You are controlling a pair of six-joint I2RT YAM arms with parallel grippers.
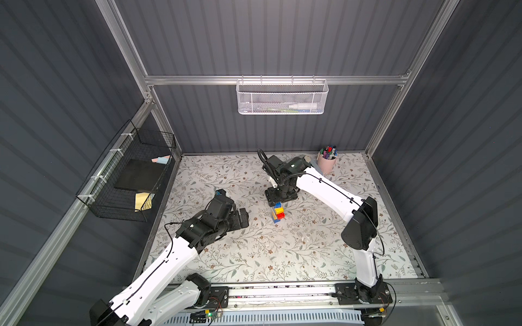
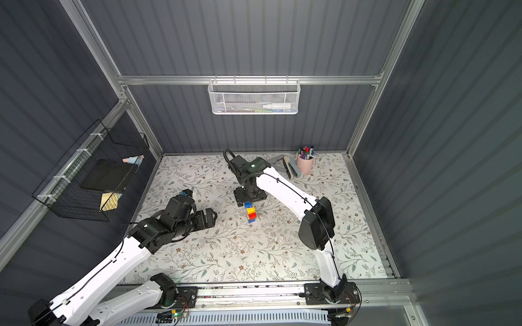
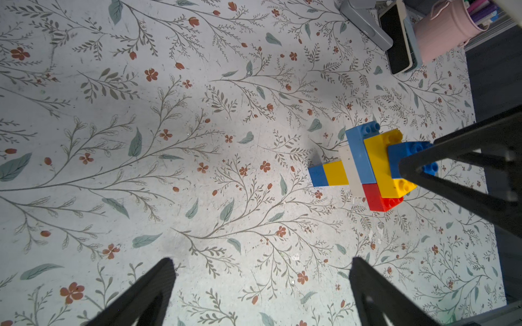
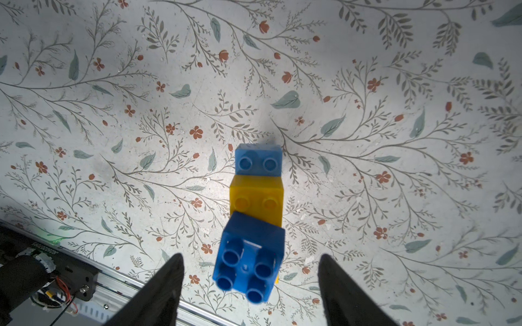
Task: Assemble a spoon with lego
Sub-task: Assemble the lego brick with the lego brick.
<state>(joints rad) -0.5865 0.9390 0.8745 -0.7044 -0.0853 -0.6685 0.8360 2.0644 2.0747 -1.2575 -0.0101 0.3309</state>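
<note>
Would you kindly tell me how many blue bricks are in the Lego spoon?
3: the handle's end brick, the long brick next to the white brick, and the top brick. More could be hidden.

Right gripper (image 4: 250, 255) points down over the floral mat (image 4: 113, 113). Two black fingers (image 4: 166, 288) stand apart, with a dark blue brick (image 4: 250, 258) between them. There is a clear gap on each side and no contact.

The brick has four studs facing the camera and caps the spoon (image 4: 255, 203). It looks slightly askew to the yellow brick (image 4: 257, 197) under it. Beyond that sits a light blue brick (image 4: 258, 159), showing two studs.

White flecks are scattered on the mat nearby. In one corner of the frame are a metal rail (image 4: 127, 288), a black housing, red and yellow wires (image 4: 63, 293) and a faint green glow.
</note>
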